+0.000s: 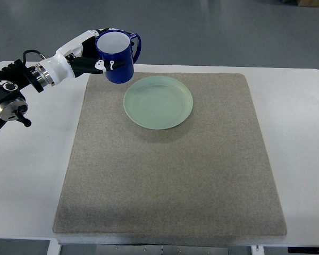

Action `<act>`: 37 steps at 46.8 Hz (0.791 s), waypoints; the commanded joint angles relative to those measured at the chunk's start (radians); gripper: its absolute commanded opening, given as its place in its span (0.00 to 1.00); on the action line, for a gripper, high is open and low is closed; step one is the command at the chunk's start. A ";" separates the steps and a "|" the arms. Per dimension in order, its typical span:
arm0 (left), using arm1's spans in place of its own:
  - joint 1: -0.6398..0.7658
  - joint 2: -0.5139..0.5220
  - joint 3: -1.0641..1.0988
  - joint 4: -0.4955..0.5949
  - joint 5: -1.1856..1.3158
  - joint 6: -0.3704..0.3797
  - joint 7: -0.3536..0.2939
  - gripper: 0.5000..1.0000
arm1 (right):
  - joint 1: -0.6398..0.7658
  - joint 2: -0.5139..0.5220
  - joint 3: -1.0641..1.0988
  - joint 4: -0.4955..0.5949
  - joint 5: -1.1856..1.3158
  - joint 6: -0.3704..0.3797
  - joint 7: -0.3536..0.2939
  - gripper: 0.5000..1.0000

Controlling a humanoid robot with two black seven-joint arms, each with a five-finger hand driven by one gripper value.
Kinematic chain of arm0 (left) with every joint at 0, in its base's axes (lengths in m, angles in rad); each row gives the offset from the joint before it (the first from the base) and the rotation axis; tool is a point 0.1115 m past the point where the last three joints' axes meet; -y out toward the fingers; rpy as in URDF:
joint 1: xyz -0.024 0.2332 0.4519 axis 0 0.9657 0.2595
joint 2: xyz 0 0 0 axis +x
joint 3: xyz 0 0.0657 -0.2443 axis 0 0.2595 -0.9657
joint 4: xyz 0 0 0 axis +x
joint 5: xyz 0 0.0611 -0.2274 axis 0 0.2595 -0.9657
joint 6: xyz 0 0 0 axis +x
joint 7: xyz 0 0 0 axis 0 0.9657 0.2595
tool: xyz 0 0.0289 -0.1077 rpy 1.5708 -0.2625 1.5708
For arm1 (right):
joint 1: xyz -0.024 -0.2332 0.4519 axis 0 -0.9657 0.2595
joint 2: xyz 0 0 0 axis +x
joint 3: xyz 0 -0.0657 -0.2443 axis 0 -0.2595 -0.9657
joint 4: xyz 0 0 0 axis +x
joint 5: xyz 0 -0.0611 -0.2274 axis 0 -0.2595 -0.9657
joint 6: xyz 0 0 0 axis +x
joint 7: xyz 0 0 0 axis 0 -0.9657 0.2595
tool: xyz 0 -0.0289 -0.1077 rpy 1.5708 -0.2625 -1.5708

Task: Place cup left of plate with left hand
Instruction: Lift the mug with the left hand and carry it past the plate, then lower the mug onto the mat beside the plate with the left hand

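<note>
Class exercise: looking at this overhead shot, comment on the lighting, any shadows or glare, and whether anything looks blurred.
Top view: light is soft and even; the plate casts only a faint shadow on the grey mat; the blue cup in the left hand shows mild sheen, no harsh glare; everything looks sharp.

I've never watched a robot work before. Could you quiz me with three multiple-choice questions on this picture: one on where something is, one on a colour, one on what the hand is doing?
1. Where is the round pale green plate?
A. On the grey felt mat
B. On the bare white table
C. In the robot's hand

2. What colour is the glossy mug with a handle?
A. Red
B. Dark blue
C. Yellow

3. What is the left hand doing?
A. Hanging open, holding nothing
B. Pressing on the plate
C. Gripping the mug

Answers: 1 A, the mat surrounds the plate; 2 B, its outside is dark blue, the inside white; 3 C, fingers wrap its side.
</note>
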 commanded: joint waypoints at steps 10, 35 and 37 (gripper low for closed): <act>0.041 -0.005 0.002 0.039 0.000 0.002 -0.011 0.29 | -0.002 0.000 0.000 -0.001 0.000 0.000 0.000 0.86; 0.102 -0.021 0.000 0.175 -0.055 0.005 -0.037 0.30 | 0.000 0.000 0.000 0.001 0.000 0.000 0.000 0.86; 0.106 -0.021 0.000 0.189 -0.054 0.005 -0.053 0.30 | 0.000 0.000 0.000 0.001 0.000 0.000 0.000 0.86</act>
